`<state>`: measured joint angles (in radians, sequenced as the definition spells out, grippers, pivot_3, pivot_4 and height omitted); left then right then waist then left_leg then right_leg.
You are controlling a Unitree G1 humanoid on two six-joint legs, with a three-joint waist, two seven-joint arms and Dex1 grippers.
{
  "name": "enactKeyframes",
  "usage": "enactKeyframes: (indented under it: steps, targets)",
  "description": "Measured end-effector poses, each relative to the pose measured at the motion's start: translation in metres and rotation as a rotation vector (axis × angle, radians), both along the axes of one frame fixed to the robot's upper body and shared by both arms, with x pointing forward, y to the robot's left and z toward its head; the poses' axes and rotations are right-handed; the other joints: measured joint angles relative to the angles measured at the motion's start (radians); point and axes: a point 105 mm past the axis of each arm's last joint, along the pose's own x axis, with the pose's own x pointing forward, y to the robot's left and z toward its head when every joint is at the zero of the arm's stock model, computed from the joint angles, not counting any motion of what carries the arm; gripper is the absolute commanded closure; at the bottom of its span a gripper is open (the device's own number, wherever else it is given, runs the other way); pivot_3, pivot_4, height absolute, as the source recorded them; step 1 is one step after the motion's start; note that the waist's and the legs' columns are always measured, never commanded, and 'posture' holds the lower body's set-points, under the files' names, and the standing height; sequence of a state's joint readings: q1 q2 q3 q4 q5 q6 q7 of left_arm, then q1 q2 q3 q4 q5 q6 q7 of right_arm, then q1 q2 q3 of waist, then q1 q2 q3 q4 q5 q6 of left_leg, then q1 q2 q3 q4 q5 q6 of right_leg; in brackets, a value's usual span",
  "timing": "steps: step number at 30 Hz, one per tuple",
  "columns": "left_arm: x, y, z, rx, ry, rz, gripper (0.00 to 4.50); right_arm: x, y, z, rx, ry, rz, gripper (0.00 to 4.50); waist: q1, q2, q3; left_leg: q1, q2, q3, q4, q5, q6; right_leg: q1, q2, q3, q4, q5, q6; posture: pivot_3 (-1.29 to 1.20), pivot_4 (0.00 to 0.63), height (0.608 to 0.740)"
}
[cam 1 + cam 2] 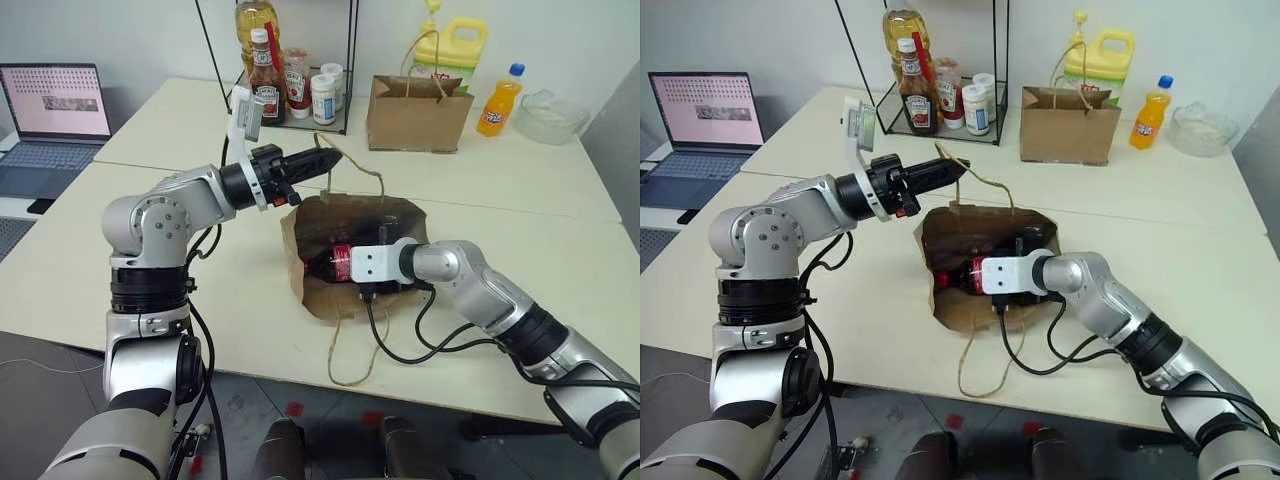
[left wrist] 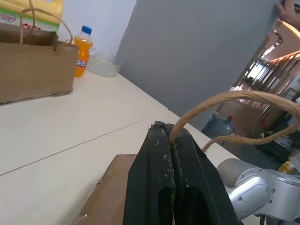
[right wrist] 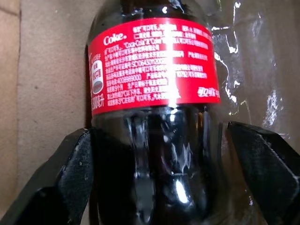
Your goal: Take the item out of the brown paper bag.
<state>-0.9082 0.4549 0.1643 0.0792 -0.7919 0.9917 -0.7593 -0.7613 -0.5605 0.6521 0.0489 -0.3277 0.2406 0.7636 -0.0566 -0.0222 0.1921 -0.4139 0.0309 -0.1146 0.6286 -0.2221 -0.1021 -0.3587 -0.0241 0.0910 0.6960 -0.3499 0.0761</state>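
- The brown paper bag [image 1: 345, 255] is seen lying on the counter [image 1: 520, 180], its string handle pinched in the closed left pincer [image 1: 330, 159].
- The cola bottle [image 3: 152, 117] lies inside, long axis toward twelve o'clock from the right pincer [image 3: 157, 187], whose jaws are spread wide astride it, not yet closed.

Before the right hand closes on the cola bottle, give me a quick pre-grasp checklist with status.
1. Left hand shut on the string handle, holding the brown paper bag open: ok.
2. Right hand open: ok.
3. Cola bottle between the right hand's fingers: ok.
4. Fingers on the dark body below the red label, not on it: ok.
5. Finger contact with the bottle: cannot tell.
6. Exit through the bag mouth free of the other handle: ok.
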Motion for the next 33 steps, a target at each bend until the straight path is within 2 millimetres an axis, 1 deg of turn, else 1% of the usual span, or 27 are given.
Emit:
enactKeyframes:
  steps: [1, 2, 6, 9, 12, 14, 16, 18, 21, 23, 25, 28, 29, 31, 33]
  targets:
    - [0.0, 0.0, 0.0, 0.001, 0.001, 0.003, 4.5, 0.001, 0.0, 0.001, -0.001, -0.006, 0.002, 1.28, 0.0, 0.0, 0.0, 0.0, 0.0, 0.0, 0.0, 0.0, 0.0, 0.0, 0.0, 0.0, 0.0, 0.0, 0.0, 0.0, 0.15, 0.74]
    - [0.0, 0.0, 0.0, 0.001, 0.001, 0.004, 4.5, 0.001, -0.001, 0.002, 0.005, -0.011, 0.002, 1.43, 0.0, 0.0, 0.0, 0.0, 0.0, 0.0, 0.0, 0.0, 0.0, 0.0, 0.0, 0.0, 0.0, 0.0, 0.0, 0.0, 0.15, 0.74]
    - [0.0, 0.0, 0.0, 0.0, 0.001, 0.005, 4.5, 0.002, -0.007, 0.005, 0.037, -0.016, -0.017, 1.44, 0.0, 0.0, 0.0, -0.001, 0.0, 0.0, 0.0, 0.0, 0.0, 0.0, 0.0, 0.0, 0.0, 0.0, 0.0, 0.0, 0.15, 0.74]
    - [0.001, 0.001, 0.0, 0.001, 0.001, 0.007, 4.5, -0.003, -0.011, 0.012, 0.096, -0.012, -0.044, 1.44, 0.001, 0.0, 0.0, -0.003, 0.0, -0.001, 0.0, 0.0, 0.0, -0.002, 0.0, 0.0, 0.0, 0.0, 0.0, 0.0, 0.15, 0.74]
    - [0.002, 0.002, 0.001, 0.002, -0.009, 0.019, 4.5, -0.015, -0.01, 0.024, 0.164, -0.015, -0.025, 1.44, 0.001, 0.0, 0.0, -0.004, 0.0, 0.0, -0.001, 0.0, 0.0, -0.004, 0.0, 0.0, 0.0, 0.0, 0.0, 0.0, 0.15, 0.74]
    - [0.006, 0.004, 0.001, 0.006, -0.022, 0.041, 4.5, -0.026, -0.007, 0.041, 0.296, -0.002, -0.019, 1.44, 0.001, 0.0, 0.0, -0.004, 0.0, -0.001, -0.002, 0.0, 0.0, -0.004, 0.0, 0.0, 0.001, 0.0, 0.0, 0.0, 0.15, 0.74]
    - [0.01, 0.007, -0.002, 0.013, -0.017, 0.065, 4.5, -0.036, -0.006, 0.051, 0.369, 0.004, -0.005, 1.44, 0.001, 0.0, 0.0, -0.004, 0.0, 0.0, -0.001, 0.0, 0.0, -0.004, 0.0, 0.0, 0.001, 0.0, 0.0, 0.0, 0.15, 0.74]
    - [0.015, 0.009, -0.004, 0.021, -0.013, 0.086, 4.5, -0.041, -0.012, 0.054, 0.39, 0.001, -0.011, 1.44, 0.001, 0.0, 0.0, -0.004, 0.0, 0.0, -0.001, 0.0, 0.0, -0.004, 0.0, 0.0, 0.001, 0.0, 0.0, 0.0, 0.15, 0.74]
    - [0.019, 0.011, -0.006, 0.026, -0.01, 0.102, 4.5, -0.044, -0.024, 0.055, 0.451, 0.01, -0.046, 1.44, 0.002, 0.0, 0.0, -0.004, 0.0, 0.0, -0.001, 0.0, 0.0, -0.004, 0.0, 0.0, 0.001, 0.0, 0.0, 0.0, 0.15, 0.74]
    - [0.02, 0.01, -0.006, 0.03, -0.008, 0.103, 4.5, -0.049, -0.03, 0.061, 0.507, -0.003, -0.033, 1.44, 0.002, 0.0, 0.0, -0.004, 0.0, 0.0, -0.001, 0.0, 0.0, -0.004, 0.0, 0.0, 0.001, 0.0, 0.0, 0.0, 0.15, 0.74]
    - [0.021, 0.008, -0.003, 0.03, -0.012, 0.098, 4.5, -0.062, -0.037, 0.067, 0.554, -0.011, -0.001, 1.44, 0.002, 0.0, 0.0, -0.004, -0.001, 0.0, -0.001, 0.0, 0.0, -0.004, 0.0, 0.0, 0.0, 0.0, 0.0, 0.0, 0.15, 0.74]
    - [0.024, 0.011, -0.004, 0.033, -0.009, 0.115, 4.5, -0.079, -0.046, 0.069, 0.618, 0.032, 0.017, 1.44, 0.003, 0.0, 0.0, -0.004, -0.001, 0.0, -0.002, 0.0, 0.0, -0.004, 0.0, 0.0, 0.001, 0.0, 0.0, 0.0, 0.15, 0.74]
    - [0.025, 0.011, -0.004, 0.034, -0.007, 0.119, 4.5, -0.082, -0.047, 0.074, 0.657, 0.035, 0.017, 1.44, 0.0, 0.0, 0.0, -0.004, -0.001, 0.001, -0.002, 0.0, 0.0, -0.004, 0.0, 0.001, 0.001, 0.0, 0.0, 0.0, 0.15, 0.74]
    - [0.025, 0.01, -0.005, 0.035, -0.006, 0.116, 4.5, -0.085, -0.05, 0.095, 0.76, -0.02, 0.012, 1.44, -0.004, 0.0, 0.0, -0.003, 0.0, 0.001, -0.001, 0.0, 0.0, -0.005, 0.0, 0.002, 0.002, 0.0, 0.0, 0.0, 0.15, 0.74]
    - [0.025, 0.01, -0.005, 0.036, -0.006, 0.114, 4.5, -0.084, -0.06, 0.125, 0.857, -0.134, -0.036, 1.44, -0.004, 0.0, 0.0, -0.003, 0.0, 0.001, -0.001, 0.0, 0.0, -0.004, 0.0, 0.002, 0.002, 0.0, 0.0, 0.0, 0.15, 0.74]
